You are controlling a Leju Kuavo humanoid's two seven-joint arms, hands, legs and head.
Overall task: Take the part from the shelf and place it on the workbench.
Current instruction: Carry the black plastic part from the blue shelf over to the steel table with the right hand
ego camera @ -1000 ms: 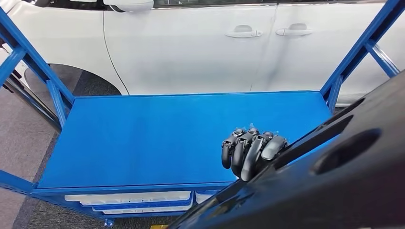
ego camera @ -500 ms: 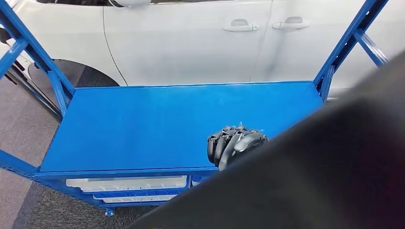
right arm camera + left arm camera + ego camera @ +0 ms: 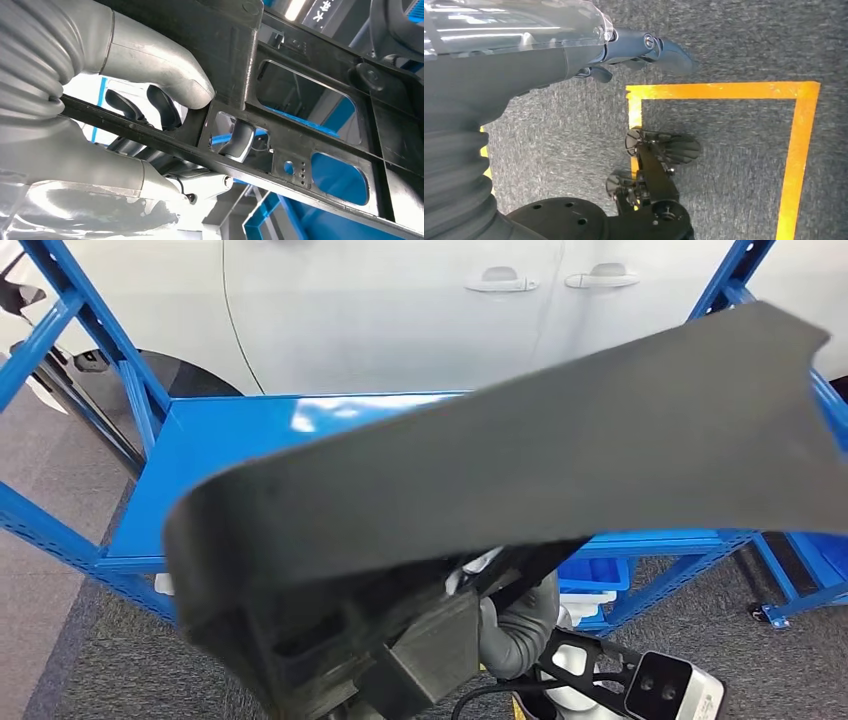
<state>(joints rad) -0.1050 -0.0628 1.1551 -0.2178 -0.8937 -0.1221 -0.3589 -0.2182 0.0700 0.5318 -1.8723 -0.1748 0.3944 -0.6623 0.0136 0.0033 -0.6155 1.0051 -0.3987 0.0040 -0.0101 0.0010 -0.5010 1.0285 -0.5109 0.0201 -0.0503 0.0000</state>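
Observation:
The part is a long black plastic panel, tilted, stretching from the lower left to the upper right of the head view above the blue shelf. Its ribbed underside with a boxy block faces me at the lower left. In the right wrist view my right hand grips the part's ribbed frame, with the thumb on one side and dark fingers hooked through an opening. My right forearm shows beneath the panel. My left hand hangs over the carpet with its fingers stretched out and holds nothing.
A white car stands right behind the shelf. Blue uprights frame the shelf's ends, and blue bins sit on a lower level at the right. Yellow tape marks a rectangle on the grey carpet.
The view has shifted down and back. The part, earlier at the lower right with my fingers over its edge, now spans the picture above the shelf and hides those fingers.

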